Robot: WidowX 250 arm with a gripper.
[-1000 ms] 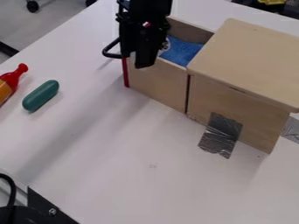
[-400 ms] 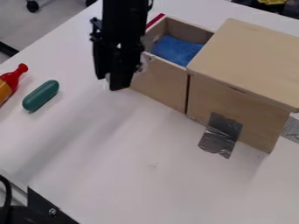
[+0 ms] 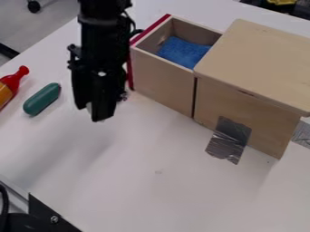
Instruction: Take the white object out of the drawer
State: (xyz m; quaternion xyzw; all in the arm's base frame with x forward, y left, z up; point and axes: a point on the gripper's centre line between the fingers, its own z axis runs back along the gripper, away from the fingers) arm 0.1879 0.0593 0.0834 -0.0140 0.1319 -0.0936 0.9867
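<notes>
The black gripper hangs over the white table, left of the open drawer and outside it. A small part of a white object shows between its fingertips, which are shut on it; most of it is hidden by the fingers. The wooden drawer stands pulled out to the left of its box, its red front partly behind the arm. A blue cloth lies inside the drawer.
The wooden box stands at the right, with silver tape at its base. A green capsule-shaped object and a red and orange bottle lie on the table at the left.
The gripper has moved from over the drawer's left end leftward and toward the camera, with the white object in it. More of the drawer's inside and red front has come into sight.
</notes>
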